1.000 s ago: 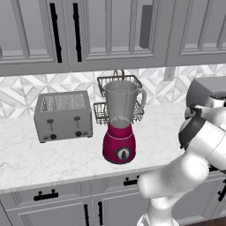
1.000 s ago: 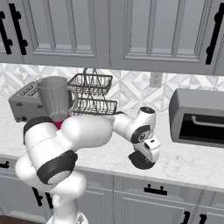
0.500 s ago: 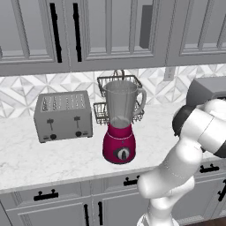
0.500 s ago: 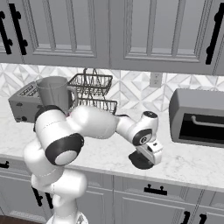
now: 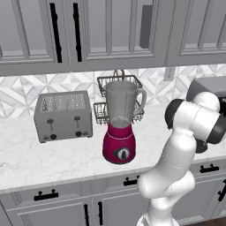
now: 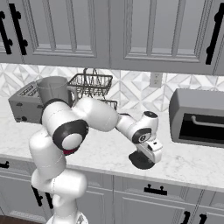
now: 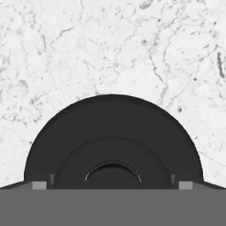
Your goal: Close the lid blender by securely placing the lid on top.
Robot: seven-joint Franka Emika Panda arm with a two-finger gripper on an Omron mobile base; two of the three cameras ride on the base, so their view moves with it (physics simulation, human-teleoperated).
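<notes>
Claw (image 6: 146, 158) lowered onto lid (image 7: 113, 141).

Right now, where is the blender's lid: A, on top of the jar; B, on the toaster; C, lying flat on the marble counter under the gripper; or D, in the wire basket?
C: the lid lies flat on the counter, beneath the open gripper.

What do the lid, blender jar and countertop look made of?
Lid: dark grey-black, matte, likely plastic or rubber; no shine, concentric raised rings.
Blender jar: clear grey, looks like glass or clear plastic; the wire rack shows through it. Its base is glossy magenta, probably plastic.
Countertop: white with grey veining, looks like polished marble.
</notes>
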